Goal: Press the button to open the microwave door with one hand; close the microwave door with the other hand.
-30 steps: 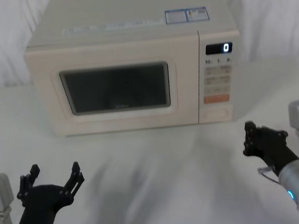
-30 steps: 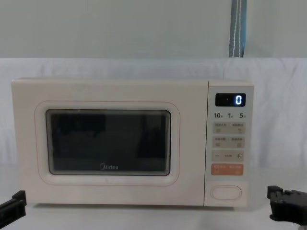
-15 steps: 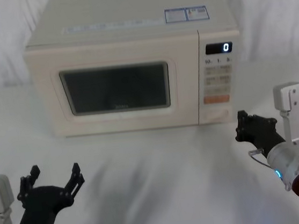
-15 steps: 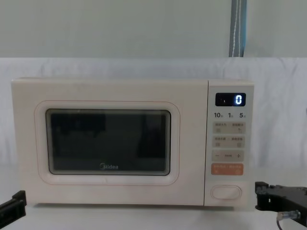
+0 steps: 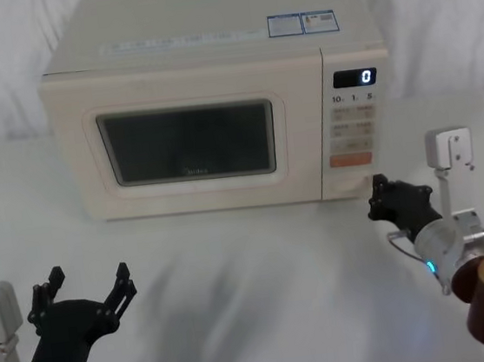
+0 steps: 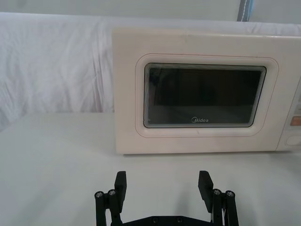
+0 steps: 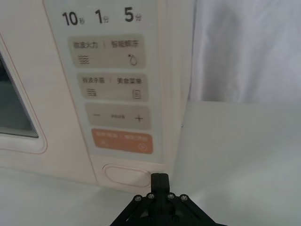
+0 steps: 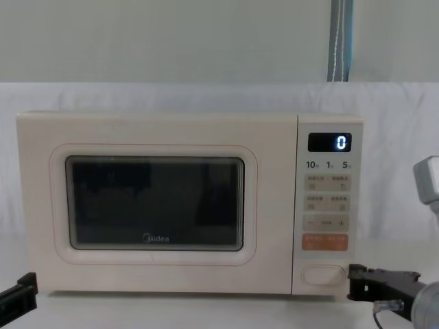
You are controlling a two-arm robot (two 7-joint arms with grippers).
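Button (image 7: 126, 175): cream oval at the foot of the keypad (image 7: 115, 96), roughly 5 o'clock on the microwave (image 5: 216, 105) front in the head view. Not visibly pressed in.
Door (image 8: 158, 203): flush with the case, window dark; reads as not yet opened.
Display (image 8: 329, 142): shows 0.
Right gripper (image 7: 160, 177): low at 4 o'clock off the microwave, level with the button and just outboard of its right end. Wrist view puts the tip just beside the button's right end; contact cannot be told.
Right fingers: pressed together into one narrow point, nothing between them. Judged reason: a clenched tip makes a firm poker for a small key and will not catch the orange key (image 7: 122, 141) above.
Left gripper (image 6: 162, 186): parked low at 7 o'clock, well apart from the microwave, aimed at the door.
Left fingers (image 6: 120, 185): spread wide, holding nothing, touching nothing. Judged reason: waiting on the hinge side, ready to push the door back once it swings out.
Step in hand (judgement): final approach to the button; needs a small shift toward the door, then a straight push.
Risk (judgement): tip sits near the panel's right edge, so it could land on the button's end or slip off.
Table (image 5: 261, 275): white cloth, bare between the arms.
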